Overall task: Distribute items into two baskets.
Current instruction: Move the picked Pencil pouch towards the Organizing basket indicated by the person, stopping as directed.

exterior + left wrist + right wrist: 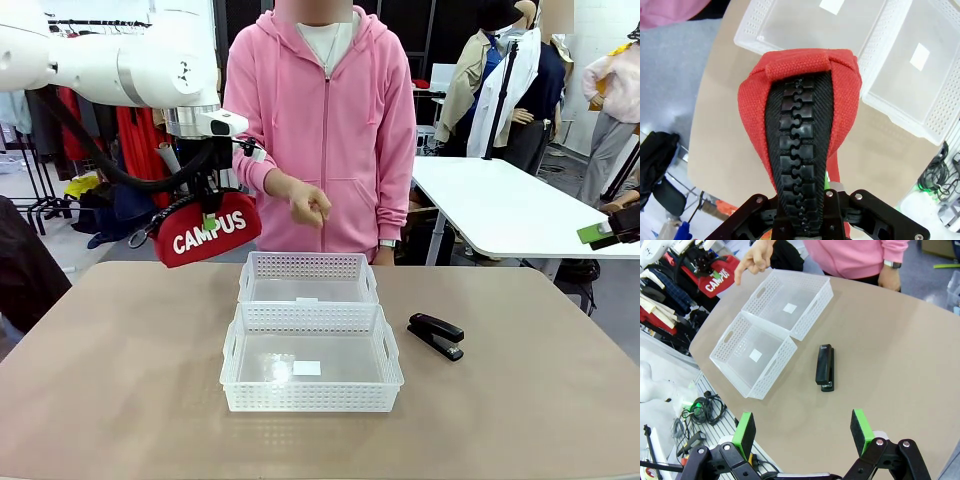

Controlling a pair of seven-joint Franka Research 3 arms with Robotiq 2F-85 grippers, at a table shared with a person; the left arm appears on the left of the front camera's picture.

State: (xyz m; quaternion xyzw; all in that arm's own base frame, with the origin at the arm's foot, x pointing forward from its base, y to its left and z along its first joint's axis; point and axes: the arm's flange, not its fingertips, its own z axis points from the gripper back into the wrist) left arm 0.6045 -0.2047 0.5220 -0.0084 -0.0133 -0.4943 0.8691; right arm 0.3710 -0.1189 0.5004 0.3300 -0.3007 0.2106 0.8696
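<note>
Left gripper [209, 218]: clamps red pouch [205, 235] at its zipper edge, holds it aloft over table's [120, 380] far-left edge.
Right gripper [803, 432]: hangs with fingers spread wide above table's near side. Stapler [436, 335]: lies flat just right of larger basket [310, 398], not touching. Smaller basket [308, 266]: sits directly behind larger, walls touching. Person's hand [312, 207]: hangs loosely curled beyond smaller basket.

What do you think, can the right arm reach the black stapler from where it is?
Probably yes. Its tool is open, and the stapler lies alone on bare table ahead of it, beside the baskets, with nothing between.
</note>
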